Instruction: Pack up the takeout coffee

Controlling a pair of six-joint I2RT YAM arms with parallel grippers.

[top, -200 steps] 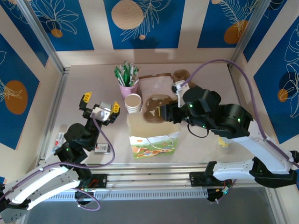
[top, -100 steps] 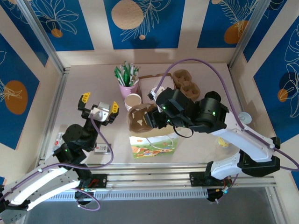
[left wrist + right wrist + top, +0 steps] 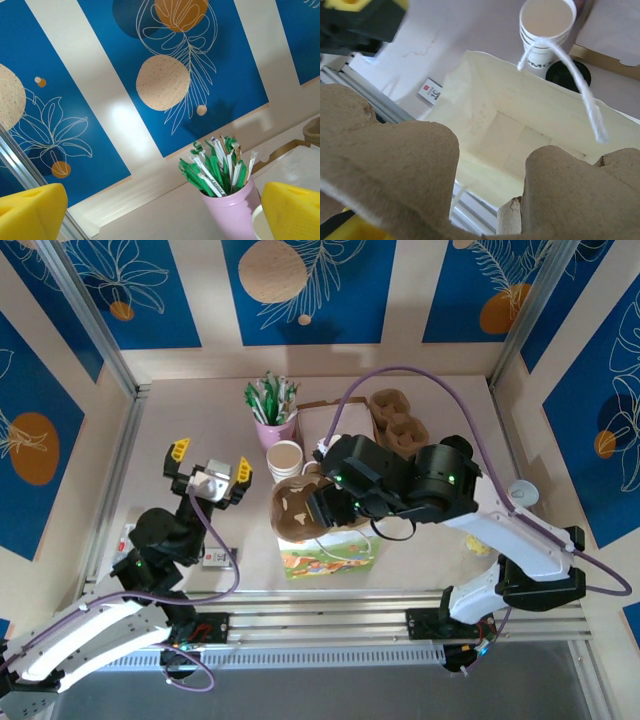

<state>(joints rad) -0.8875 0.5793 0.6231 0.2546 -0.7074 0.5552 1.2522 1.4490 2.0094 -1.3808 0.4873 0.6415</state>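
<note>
Risk: right gripper (image 3: 314, 507), jaws clamped on cup carrier (image 3: 290, 516), hovers over open bag (image 3: 330, 548); carrier edge may snag rim, toppling bag onto takeout coffee (image 3: 568, 76) just beyond those jaws. Idle left gripper (image 3: 161, 212): jaws wide, empty.

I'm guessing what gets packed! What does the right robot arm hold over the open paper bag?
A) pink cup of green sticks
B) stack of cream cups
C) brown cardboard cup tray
C: the right gripper holds the brown cardboard cup tray above the open paper bag.
</note>
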